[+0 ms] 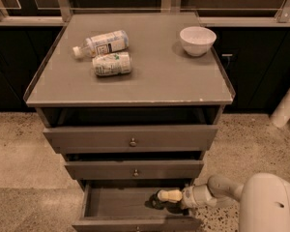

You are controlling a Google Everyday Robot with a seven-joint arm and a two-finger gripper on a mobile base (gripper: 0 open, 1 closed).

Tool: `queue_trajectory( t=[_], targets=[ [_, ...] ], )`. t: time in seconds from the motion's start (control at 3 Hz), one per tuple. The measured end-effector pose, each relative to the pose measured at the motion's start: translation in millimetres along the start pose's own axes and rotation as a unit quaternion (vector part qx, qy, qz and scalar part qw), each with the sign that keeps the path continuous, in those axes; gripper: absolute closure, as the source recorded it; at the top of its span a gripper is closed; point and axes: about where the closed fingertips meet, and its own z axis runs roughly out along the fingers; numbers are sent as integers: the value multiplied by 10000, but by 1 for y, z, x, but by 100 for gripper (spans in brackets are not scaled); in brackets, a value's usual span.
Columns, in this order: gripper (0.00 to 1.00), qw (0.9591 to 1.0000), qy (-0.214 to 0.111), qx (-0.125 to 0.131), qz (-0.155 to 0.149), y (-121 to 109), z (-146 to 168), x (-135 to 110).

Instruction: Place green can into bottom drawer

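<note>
The bottom drawer (113, 203) of the grey cabinet is pulled open and shows a shallow grey tray. My gripper (165, 198) reaches in from the right and sits low over the drawer's right part. A dark shape lies in shadow right under it. I cannot make out the green can there; it is hidden or out of view.
The two drawers above, top (133, 139) and middle (135, 170), are pulled out only slightly. On the cabinet top lie a white-capped bottle (102, 43) and a white can with green marks (112, 64), and a white bowl (197, 40) stands at the right. My white arm and body (270, 202) fill the lower right.
</note>
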Motion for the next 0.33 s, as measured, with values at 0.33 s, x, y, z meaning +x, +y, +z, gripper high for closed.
queue_trajectory(
  t=[0.33],
  targets=[
    [0,10000,0,0,0,0,0,0]
  ],
)
